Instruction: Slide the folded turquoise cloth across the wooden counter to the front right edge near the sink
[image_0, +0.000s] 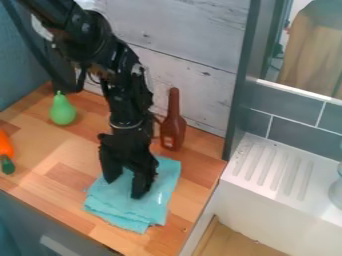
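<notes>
A wooden counter (63, 170) meets a white plank wall (194, 80) at the far side and a white ribbed sink (257, 197) at right. A green pear (63, 111) stands far left, an orange-and-green toy (6, 152) at the left edge. A brown bottle (173, 127) stands just beyond the folded turquoise cloth (133, 212), near centre. Over the cloth, the gripper (126, 188) has its fingers apart; contact is unclear.

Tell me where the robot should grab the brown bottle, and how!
Best by the slim neck, I think, with the end effector coming straight down from above. The brown bottle stands upright, its neck is narrower than its body, and the white boards rise close behind it, so there is less room at the back.
</notes>
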